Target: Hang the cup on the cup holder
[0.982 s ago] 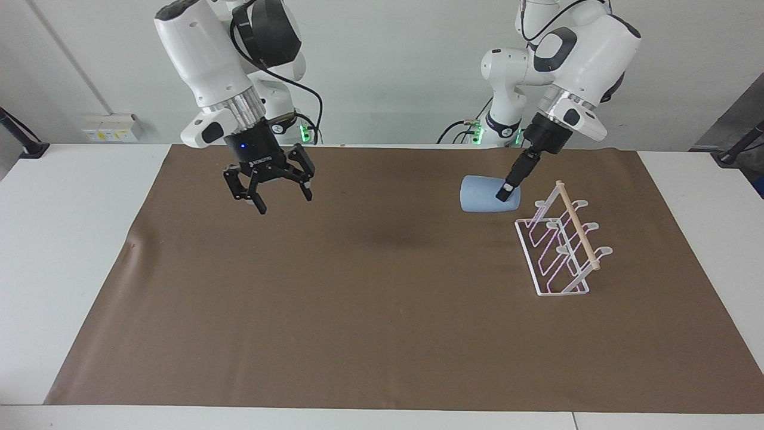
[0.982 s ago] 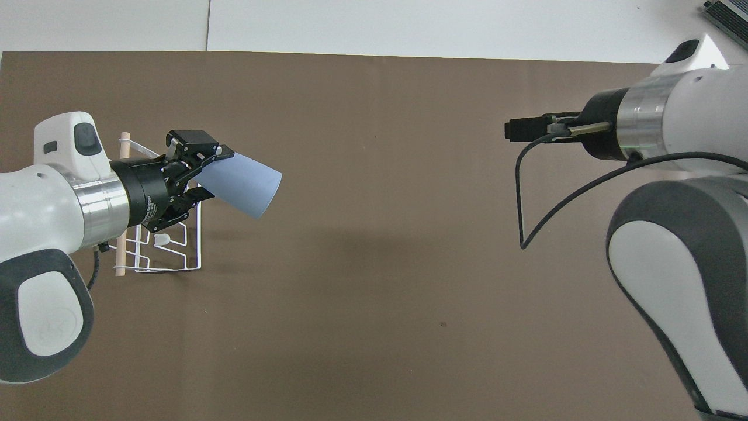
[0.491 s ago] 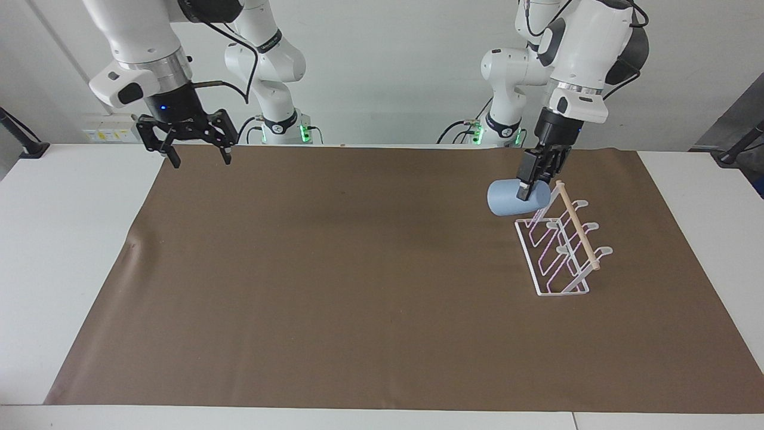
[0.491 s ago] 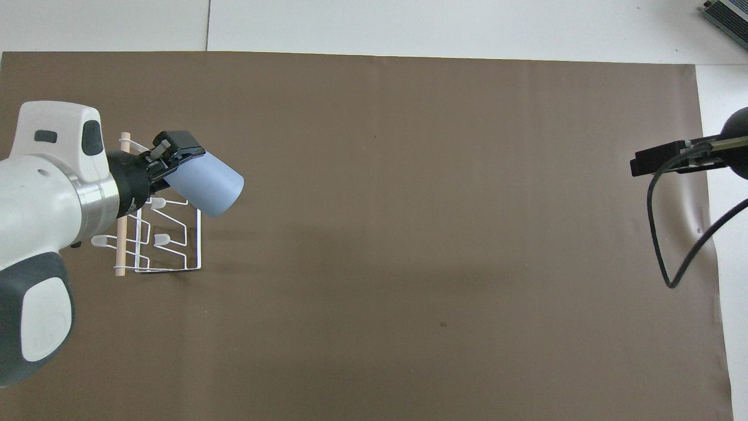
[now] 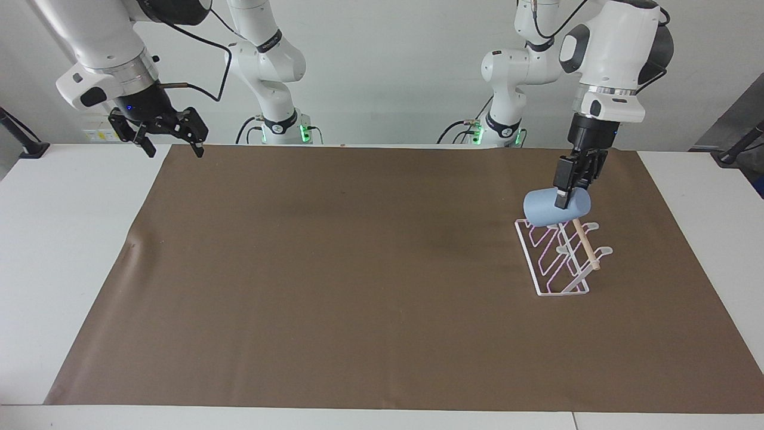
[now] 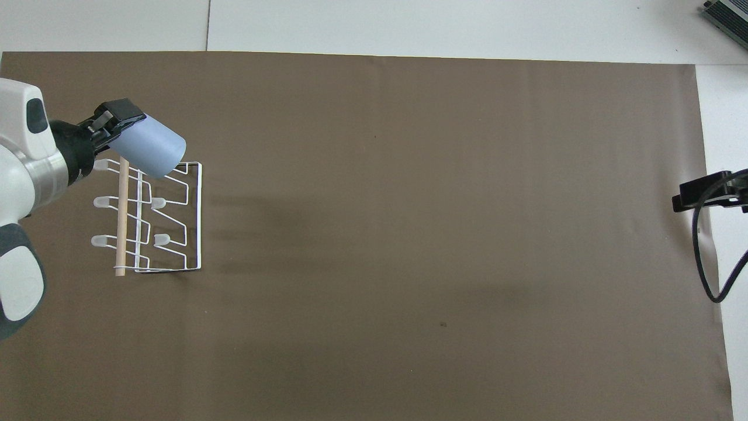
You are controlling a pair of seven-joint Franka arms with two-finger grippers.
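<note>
The light-blue cup [image 5: 546, 210] [image 6: 153, 147] hangs in the air, tilted onto its side. My left gripper [image 5: 563, 202] [image 6: 114, 119] is shut on one end of it. The cup sits just above the white wire cup holder [image 5: 560, 263] [image 6: 169, 225], over its wooden dowel [image 5: 586, 246] [image 6: 122, 222]. I cannot tell whether the cup touches a prong. The holder stands on the brown mat toward the left arm's end of the table. My right gripper [image 5: 169, 141] waits open and holding nothing, raised over the mat's edge at the right arm's end.
The brown mat [image 5: 358, 280] [image 6: 409, 234] covers most of the white table [image 5: 65, 239]. A black cable and connector [image 6: 704, 196] from the right arm show at the edge of the overhead view.
The left gripper has carried the cup toward the left arm's end, from beside the holder to over it. The right arm has pulled up and back to its edge of the mat.
</note>
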